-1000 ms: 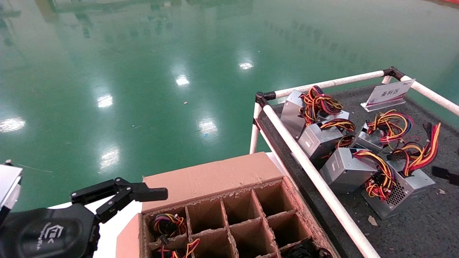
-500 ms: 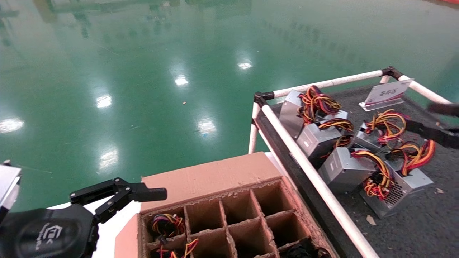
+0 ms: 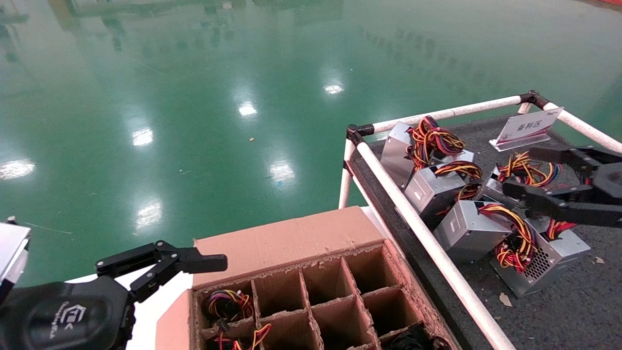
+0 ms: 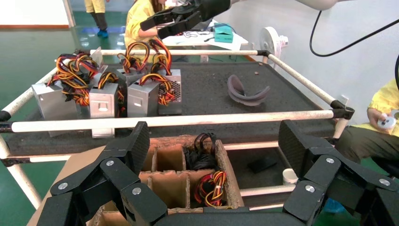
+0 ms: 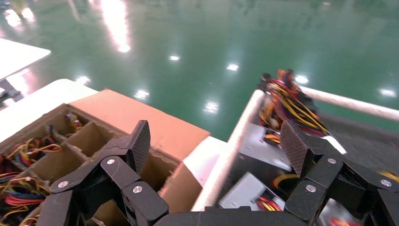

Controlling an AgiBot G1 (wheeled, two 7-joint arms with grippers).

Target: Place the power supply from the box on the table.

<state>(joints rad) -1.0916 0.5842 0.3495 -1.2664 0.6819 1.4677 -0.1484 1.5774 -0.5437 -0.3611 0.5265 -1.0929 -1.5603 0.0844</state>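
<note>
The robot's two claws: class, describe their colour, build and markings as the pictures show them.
Both are matte black. The left claw has slim linkage bars on a rounded black housing bearing a pale printed logo. The right claw matches it. The wrist views show textured flat pads and silver screws at the joints.

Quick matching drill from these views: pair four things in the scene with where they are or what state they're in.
1. left claw
2. right claw
3. power supply
4. box

a. grille face showing, on the table
b. open, over the units on the table
c. open, beside the carton's left edge
d. grid cells, mostly empty

Pairs: 1-c, 2-b, 3-a, 4-d
</note>
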